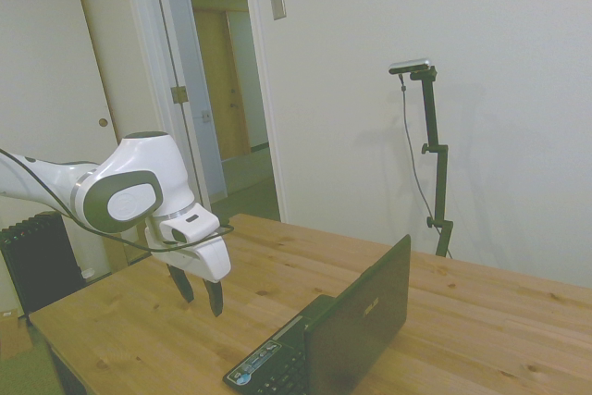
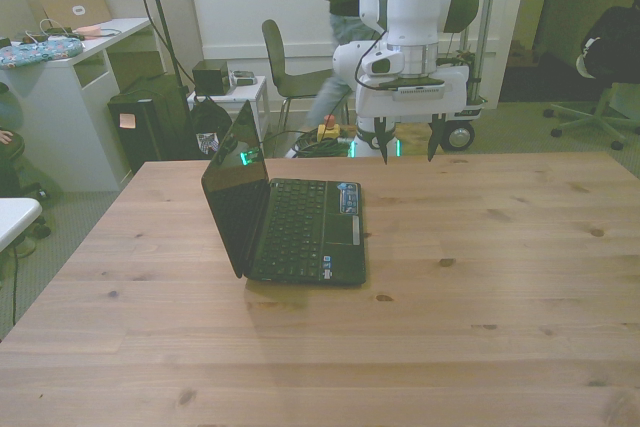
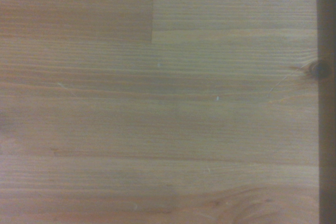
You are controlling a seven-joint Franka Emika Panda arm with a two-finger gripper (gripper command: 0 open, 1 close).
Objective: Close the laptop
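My hand [image 2: 407, 141] hangs wide and empty; the laptop [image 2: 290, 217] lid looks light on a stiff hinge, so I'd push its top edge.

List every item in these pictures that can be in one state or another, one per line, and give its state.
laptop: open, lid upright, base flat on the table.
pincer: open, empty, hanging above the table's far edge, apart from the laptop.
door: swung open, doorway behind it clear.
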